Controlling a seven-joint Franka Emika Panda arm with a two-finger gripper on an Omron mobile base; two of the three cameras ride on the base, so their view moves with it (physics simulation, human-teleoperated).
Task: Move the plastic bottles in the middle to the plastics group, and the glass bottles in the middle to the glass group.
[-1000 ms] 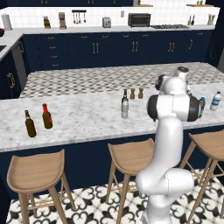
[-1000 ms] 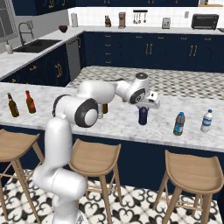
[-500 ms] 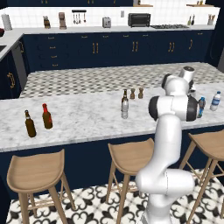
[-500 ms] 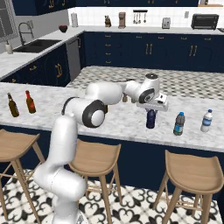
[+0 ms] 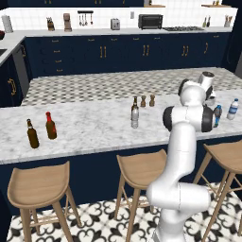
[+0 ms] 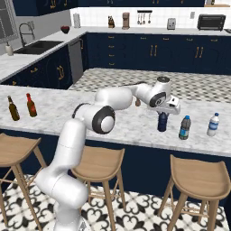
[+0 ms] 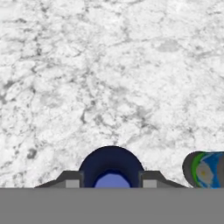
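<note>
1. The two-finger gripper (image 6: 163,113) sits right over the short, rounded dark navy blue plastic bottle (image 6: 162,122), way out toward the right end of the white marble counter (image 6: 122,122). In the hand view the fingers (image 7: 72,180) flank the round navy bottle (image 7: 111,168) on both sides, so it looks clamped on the bottle. Pretty sure that's a solid grip, the bottle fills the whole gap.
2. The navy bottle stands upright, just beside the dark bottle with a bright blue cap (image 6: 184,127). Can't tell from the right base view whether its bottom is touching the marble or a hair above it.
3. A bit further right is the clear bottle with a blue cap and pale label (image 6: 212,125). In the hand view the dark bottle beside the navy one pokes in at the right edge (image 7: 205,170).
4. Middle of the counter: the tall clear greyish bottle with a pale cap (image 5: 135,116) is upright, with a slim dark brown long-necked bottle (image 5: 134,102) right behind it, and two small wooden shakers (image 5: 147,100) just to the right of that.
5. Far left end: a dark brown long-necked bottle (image 5: 32,134) and a reddish-brown bottle with a red cap (image 5: 50,126) stand side by side, well apart from everything else.
</note>
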